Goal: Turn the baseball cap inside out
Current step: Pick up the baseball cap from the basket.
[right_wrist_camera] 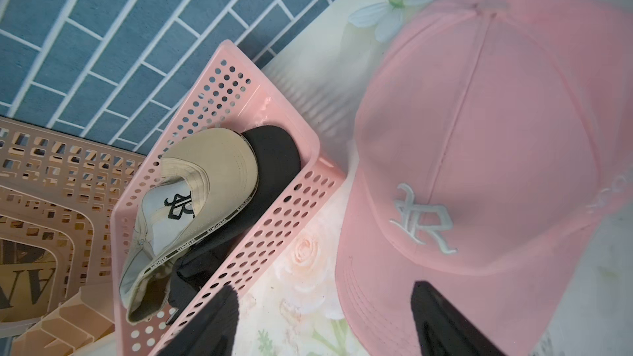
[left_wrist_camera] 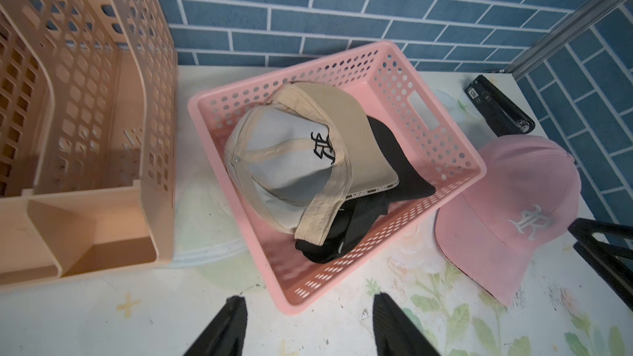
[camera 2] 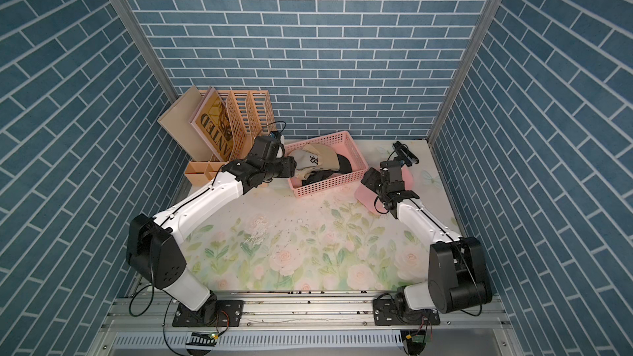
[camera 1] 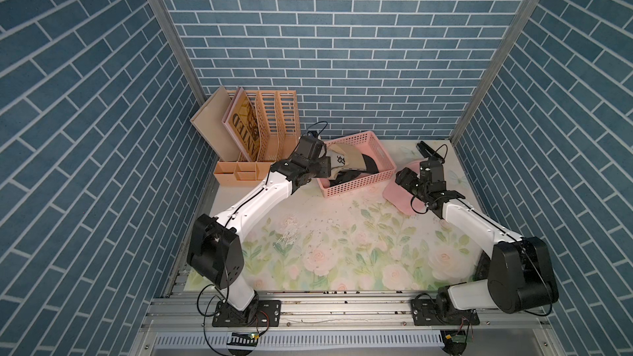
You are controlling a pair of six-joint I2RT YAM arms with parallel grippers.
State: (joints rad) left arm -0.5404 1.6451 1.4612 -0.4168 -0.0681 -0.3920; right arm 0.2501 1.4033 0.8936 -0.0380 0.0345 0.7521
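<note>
A pink baseball cap [right_wrist_camera: 479,131] with a white embroidered logo lies crown up on the floral table at the back right [camera 1: 399,196] [camera 2: 368,196] [left_wrist_camera: 507,214]. My right gripper [right_wrist_camera: 323,287] hangs open over the edge of its brim. One finger [right_wrist_camera: 442,316] stands above the brim and the other sits by the pink basket's wall, with nothing gripped. My left gripper [left_wrist_camera: 308,297] is open and empty at the basket's near corner.
The pink basket [left_wrist_camera: 445,131] [camera 1: 359,136] holds a beige cap [left_wrist_camera: 291,159] with its pale lining outward, on top of a black cap [left_wrist_camera: 394,166]. A peach file organiser [camera 1: 274,121] with a book [camera 1: 243,128] stands back left. A black oblong object [left_wrist_camera: 498,106] lies behind the pink cap.
</note>
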